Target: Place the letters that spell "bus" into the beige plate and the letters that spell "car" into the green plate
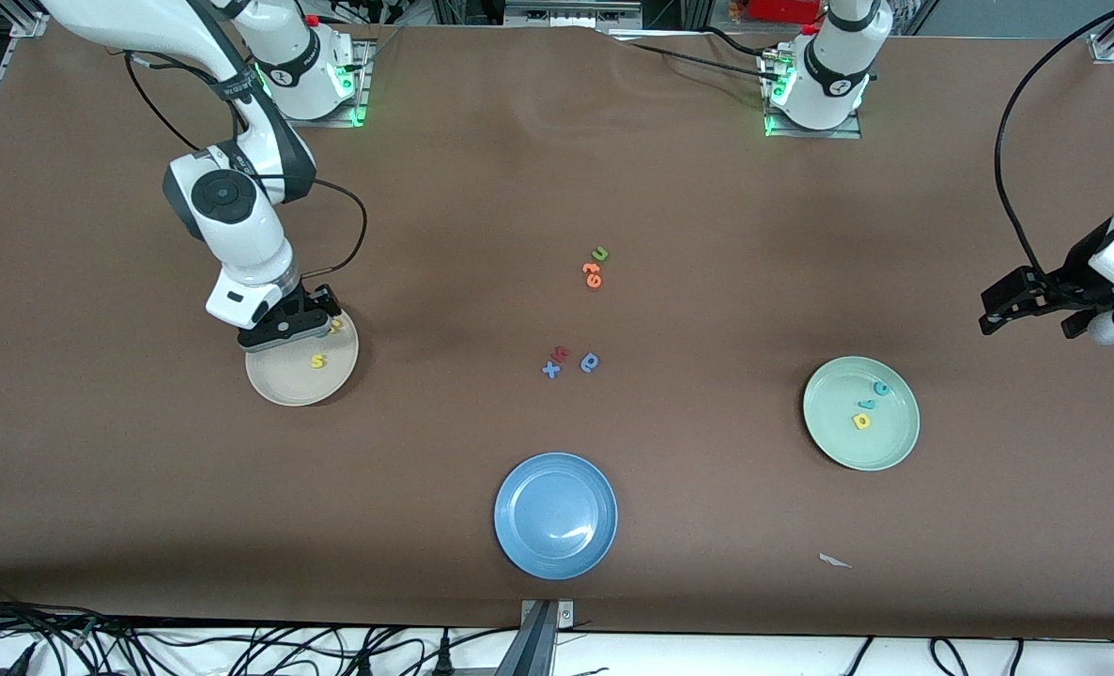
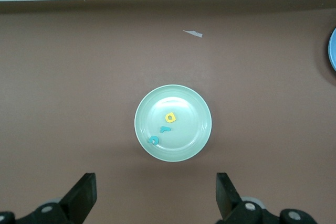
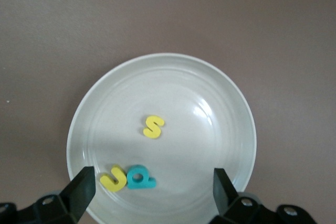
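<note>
Hovering my right gripper [image 3: 152, 190] over the beige plate [image 1: 280, 387], jaws apart, holding nothing. Yellow s [image 3: 153, 126], yellow u [image 3: 114, 179] and teal b [image 3: 139, 177] lie in it; from the front my hand hides most of the u and b. My left gripper [image 2: 156, 192] waits jaws apart above the green plate [image 2: 199, 106], which holds teal c [image 2: 153, 140], teal r [image 2: 165, 128], yellow a [image 2: 170, 117].
</note>
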`<action>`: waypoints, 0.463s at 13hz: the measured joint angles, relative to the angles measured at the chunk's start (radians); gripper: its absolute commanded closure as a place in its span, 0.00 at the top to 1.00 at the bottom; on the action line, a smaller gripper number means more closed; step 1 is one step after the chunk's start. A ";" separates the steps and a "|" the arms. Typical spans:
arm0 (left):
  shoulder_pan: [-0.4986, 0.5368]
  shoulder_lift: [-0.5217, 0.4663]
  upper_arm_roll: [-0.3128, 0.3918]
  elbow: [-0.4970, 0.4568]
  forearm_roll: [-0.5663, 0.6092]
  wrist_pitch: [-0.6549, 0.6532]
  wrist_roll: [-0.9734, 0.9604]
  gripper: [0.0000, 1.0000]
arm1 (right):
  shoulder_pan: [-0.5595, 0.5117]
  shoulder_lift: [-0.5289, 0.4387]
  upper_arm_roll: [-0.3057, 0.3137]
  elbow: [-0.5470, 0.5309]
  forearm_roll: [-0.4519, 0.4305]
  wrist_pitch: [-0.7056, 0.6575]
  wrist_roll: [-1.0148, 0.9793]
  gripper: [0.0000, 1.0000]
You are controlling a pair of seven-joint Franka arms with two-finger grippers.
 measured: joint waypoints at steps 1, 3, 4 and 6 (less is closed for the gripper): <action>0.000 0.000 0.000 0.000 0.000 0.000 0.000 1.00 | 0.000 -0.002 0.010 0.031 0.026 -0.068 0.000 0.99; 0.000 0.000 0.000 0.000 0.000 0.000 0.000 1.00 | 0.003 -0.011 0.043 0.119 0.080 -0.228 -0.001 0.99; 0.000 0.000 0.000 0.000 0.000 0.000 0.000 1.00 | 0.008 -0.017 0.057 0.166 0.108 -0.303 -0.006 0.99; 0.000 0.000 0.000 0.000 0.000 0.000 0.000 1.00 | 0.016 -0.027 0.067 0.251 0.170 -0.421 -0.047 0.99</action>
